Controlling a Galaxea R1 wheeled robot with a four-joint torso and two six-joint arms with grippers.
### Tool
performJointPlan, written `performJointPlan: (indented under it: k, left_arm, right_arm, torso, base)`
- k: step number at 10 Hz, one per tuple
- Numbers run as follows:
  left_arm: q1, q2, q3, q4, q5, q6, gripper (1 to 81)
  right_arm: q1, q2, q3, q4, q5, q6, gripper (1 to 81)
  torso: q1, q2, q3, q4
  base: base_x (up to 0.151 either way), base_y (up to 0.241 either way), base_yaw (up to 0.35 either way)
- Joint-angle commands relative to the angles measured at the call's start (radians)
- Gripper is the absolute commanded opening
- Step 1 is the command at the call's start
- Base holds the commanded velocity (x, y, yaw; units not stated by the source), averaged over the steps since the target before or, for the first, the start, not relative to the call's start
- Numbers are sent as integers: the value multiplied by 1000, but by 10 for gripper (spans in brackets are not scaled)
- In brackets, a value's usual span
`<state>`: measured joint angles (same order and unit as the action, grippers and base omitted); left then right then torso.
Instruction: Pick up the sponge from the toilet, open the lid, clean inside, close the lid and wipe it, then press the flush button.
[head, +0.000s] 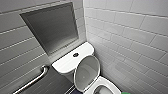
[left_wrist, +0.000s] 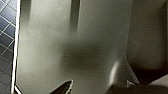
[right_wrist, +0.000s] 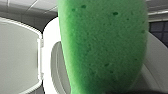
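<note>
The right gripper (right_wrist: 111, 91) pinches the small bright green soft sponge (right_wrist: 102, 47), seen at 5 o'clock in the head view, near the white glossy ceramic toilet (head: 71, 61) with its white oval lid (head: 87, 72) raised; the left gripper's (left_wrist: 96, 89) state I cannot tell.

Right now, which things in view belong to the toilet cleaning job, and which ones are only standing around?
For the job:
sponge
toilet
lid, standing open
flush button

Only there:
grab bar
recessed panel
wall tiles
</note>
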<state>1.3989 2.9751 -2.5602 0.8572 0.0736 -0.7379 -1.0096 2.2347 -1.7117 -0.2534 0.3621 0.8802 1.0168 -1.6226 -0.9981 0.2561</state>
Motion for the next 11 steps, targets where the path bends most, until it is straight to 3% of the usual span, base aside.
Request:
performJointPlan:
  k: [1,4,6,7,9,11]
  left_arm:
    - [-2,-13,1,9,51,-2,811]
    - [-4,-10,1,11,32,-2,811]
    - [-4,-5,1,22,32,-2,811]
    - [-4,-4,1,23,26,-2,811]
    - [-4,-8,1,22,26,-3,811]
    - [-4,-10,1,17,26,-3,811]
  right_arm:
    - [-2,-60,57,-1,41,-1,10]
    - [-65,-119,124,-7,83,-6,10]
    - [-7,-159,199,-38,67,-15,10]
    - [59,-143,204,-64,19,-15,10]
    - [200,-68,204,-105,-179,-14,10]
    - [294,31,172,-135,-299,-14,10]
  torso:
    - [0,0,0,0]
    - [0,0,0,0]
    - [0,0,0,0]
    - [0,0,0,0]
    - [0,0,0,0]
    - [0,0,0,0]
  base:
    - [0,0,0]
    - [0,0,0]
    - [0,0,0]
    - [0,0,0]
    - [0,0,0]
    - [0,0,0]
